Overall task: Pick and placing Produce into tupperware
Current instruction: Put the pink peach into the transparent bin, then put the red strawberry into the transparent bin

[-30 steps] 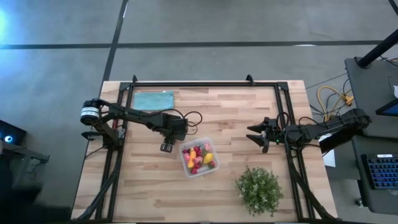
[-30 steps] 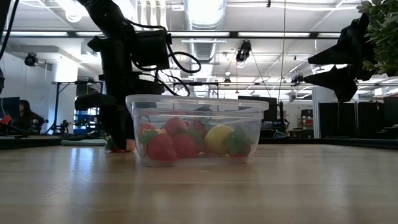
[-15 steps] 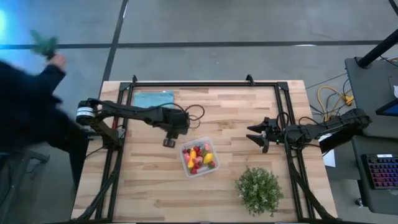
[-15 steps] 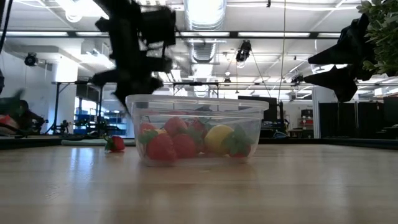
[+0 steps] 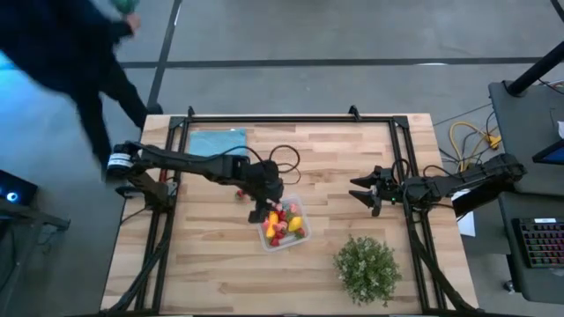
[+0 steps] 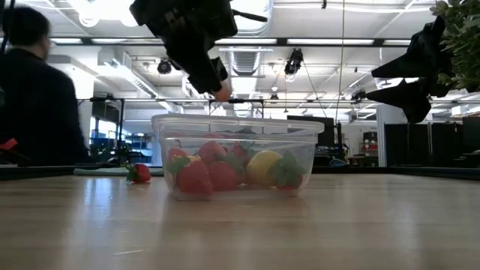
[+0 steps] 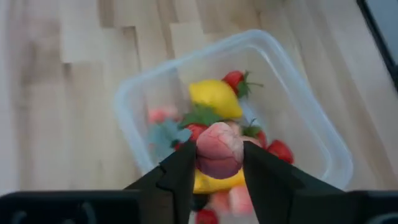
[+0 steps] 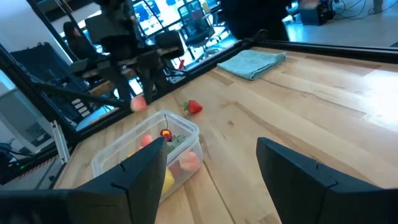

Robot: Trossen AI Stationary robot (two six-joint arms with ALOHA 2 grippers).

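The clear tupperware (image 5: 282, 222) (image 6: 236, 154) (image 7: 292, 68) (image 8: 146, 158) stands on the table's middle with several red, pink and yellow produce pieces inside. My left gripper (image 5: 262, 206) (image 6: 219, 84) (image 7: 217, 163) hangs over the box's left rim, shut on a round pink piece (image 7: 219, 149) (image 6: 223, 92). One red strawberry (image 5: 238, 193) (image 6: 138, 173) (image 8: 194, 107) lies on the wood left of the box. My right gripper (image 5: 363, 192) (image 8: 211, 180) waits open near the table's right edge. My left gripper pinches the round pink piece (image 7: 217, 142) between its two fingers (image 7: 180, 171), one on either side of it. The fingers come from above, slanting down toward the box. The piece is lifted clear, just above the tupperware's rim (image 6: 225, 120).
A flat teal cloth (image 5: 218, 141) (image 8: 252, 62) lies at the far left of the table. A green leafy bush (image 5: 367, 268) (image 6: 457, 37) stands near the right front corner. A person in dark clothes (image 5: 70, 44) (image 6: 37, 97) moves beyond the table's far left corner.
My left gripper has risen from the table left of the box and moved right, over the box's left rim, carrying the pink piece. The strawberry has stayed on the wood. A person has walked past the table's left side toward the far end.
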